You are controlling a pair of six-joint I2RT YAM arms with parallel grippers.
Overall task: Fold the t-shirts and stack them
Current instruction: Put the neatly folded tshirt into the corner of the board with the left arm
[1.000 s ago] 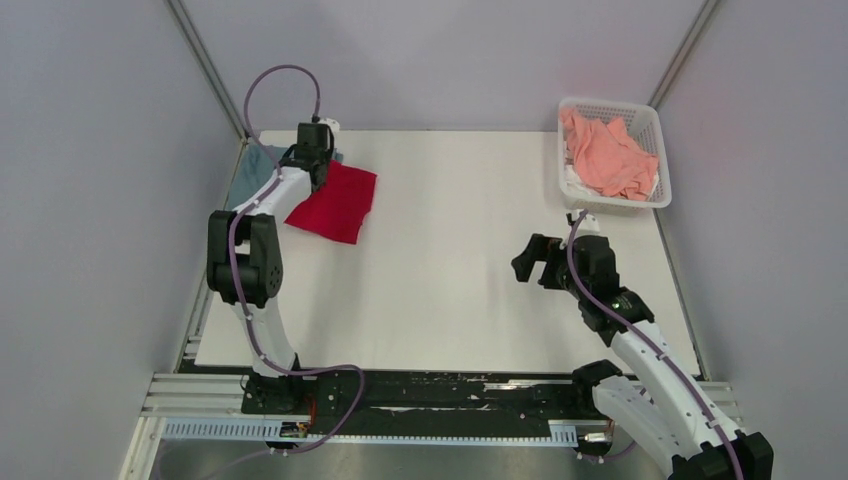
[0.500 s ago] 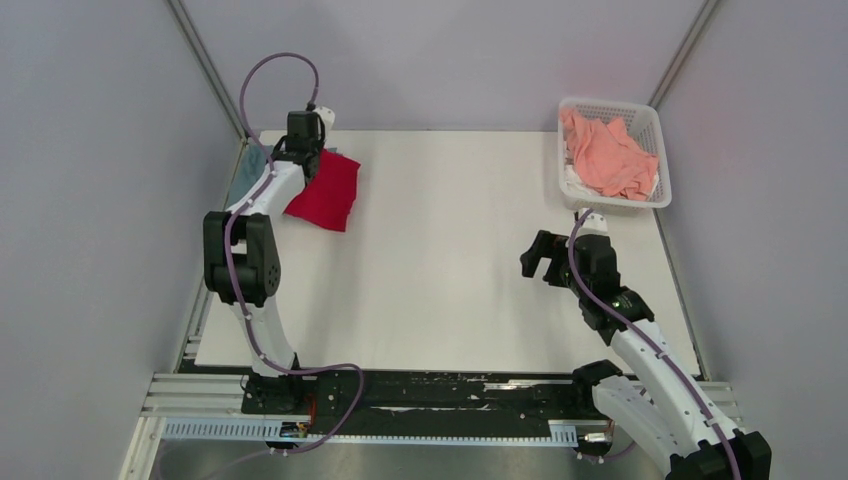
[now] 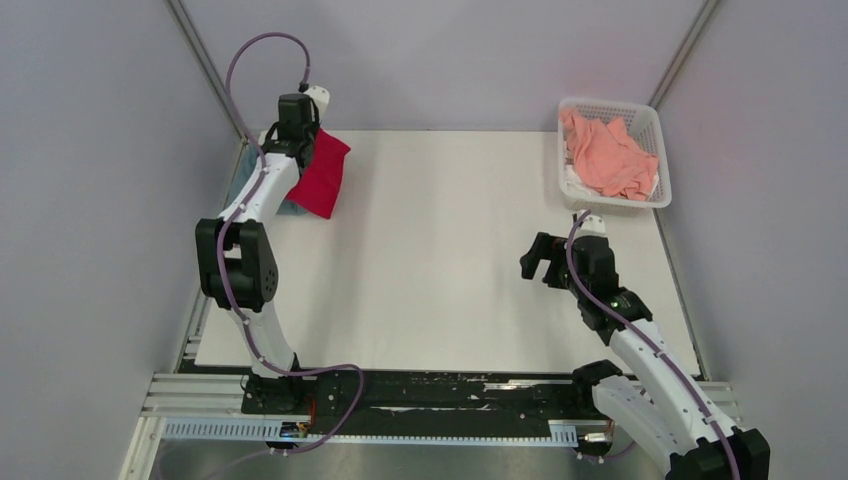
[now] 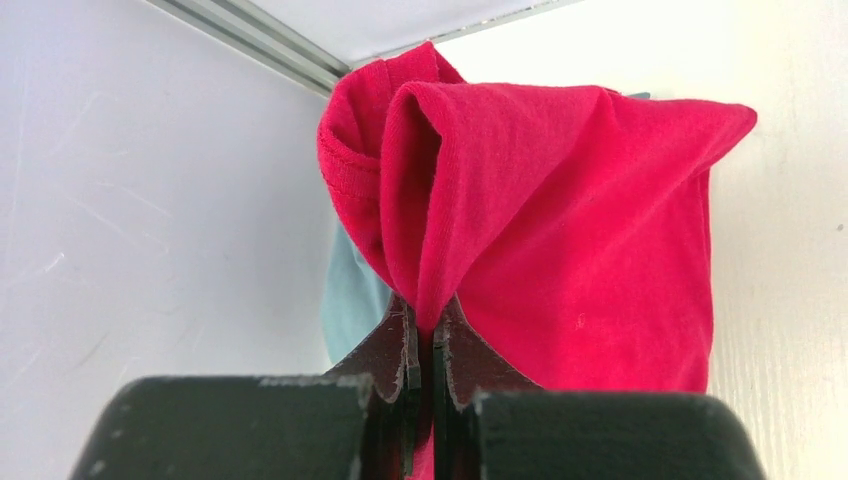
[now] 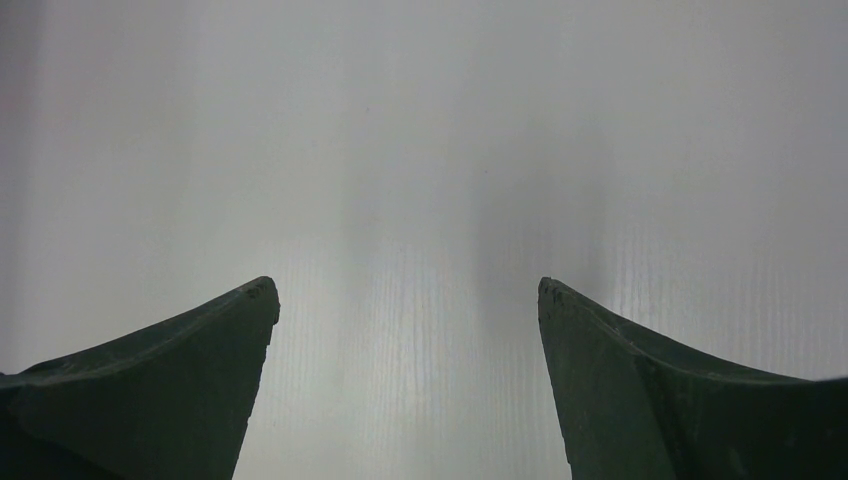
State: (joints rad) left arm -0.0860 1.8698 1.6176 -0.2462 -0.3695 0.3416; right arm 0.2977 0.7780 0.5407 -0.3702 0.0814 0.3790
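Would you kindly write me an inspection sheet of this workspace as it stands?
Surface: white table, no stains seen.
Job's things: red t-shirt pinched by left gripper over blue-grey t-shirt, far-left corner; pink t-shirt crumpled in basket.
Clutter: nothing seen.
Grippers: left gripper shut on red t-shirt; right gripper open, empty, above table.
Cables: purple cable loops above left gripper.
Surroundings: grey walls, metal rails.

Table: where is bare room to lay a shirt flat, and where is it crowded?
Free: the wide middle of the table, between the red shirt and the right gripper. Crowded: far-left corner, red over blue-grey shirt; far-right corner, basket.
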